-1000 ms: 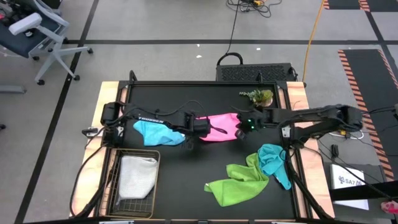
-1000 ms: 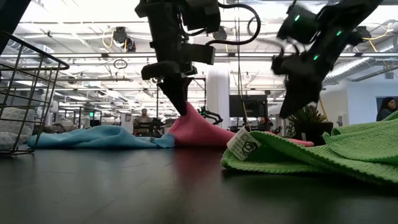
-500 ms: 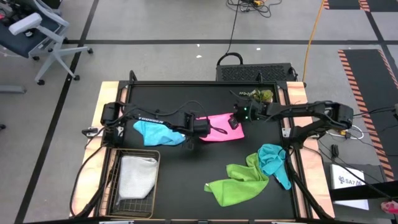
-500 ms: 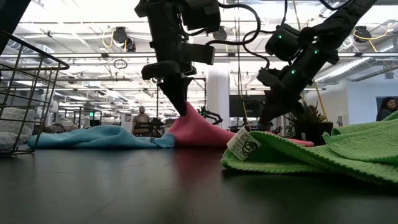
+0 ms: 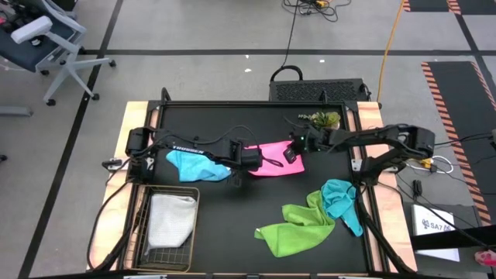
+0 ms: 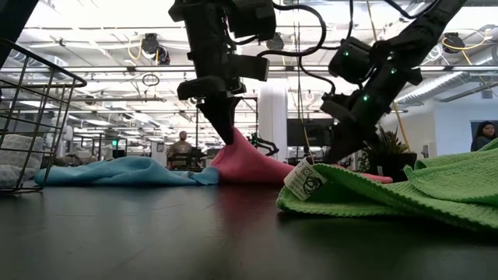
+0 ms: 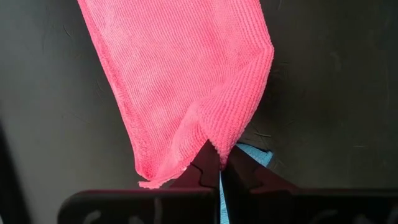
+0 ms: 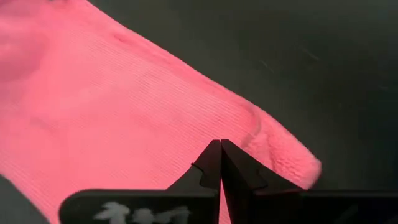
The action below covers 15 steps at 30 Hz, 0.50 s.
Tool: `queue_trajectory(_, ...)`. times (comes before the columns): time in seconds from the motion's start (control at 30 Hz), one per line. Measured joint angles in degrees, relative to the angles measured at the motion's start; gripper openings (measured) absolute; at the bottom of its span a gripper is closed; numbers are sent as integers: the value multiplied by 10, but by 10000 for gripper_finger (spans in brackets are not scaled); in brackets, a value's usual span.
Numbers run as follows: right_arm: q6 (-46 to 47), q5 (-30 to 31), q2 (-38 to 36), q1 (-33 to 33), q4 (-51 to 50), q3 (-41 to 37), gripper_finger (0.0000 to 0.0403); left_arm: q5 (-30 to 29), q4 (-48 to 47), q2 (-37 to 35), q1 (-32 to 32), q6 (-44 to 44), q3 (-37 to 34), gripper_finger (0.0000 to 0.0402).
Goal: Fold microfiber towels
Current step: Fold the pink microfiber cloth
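With the pink towel (image 5: 273, 157) lying just beside the light blue towel (image 5: 194, 163), the left gripper (image 7: 219, 163) pinches its near edge while the right gripper (image 8: 221, 163), fingers pressed together, hovers over the far corner, which it probably must grasp next to begin the fold.

Even overhead light, soft shadows, low view backlit

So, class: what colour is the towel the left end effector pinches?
Pink towel, clearest in the left wrist view.
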Motion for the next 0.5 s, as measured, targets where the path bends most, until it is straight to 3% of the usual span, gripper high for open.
queue_trajectory(0.5,-10,41,5,-10,-59,0,0,-2,-1,0,0,3,0,0)
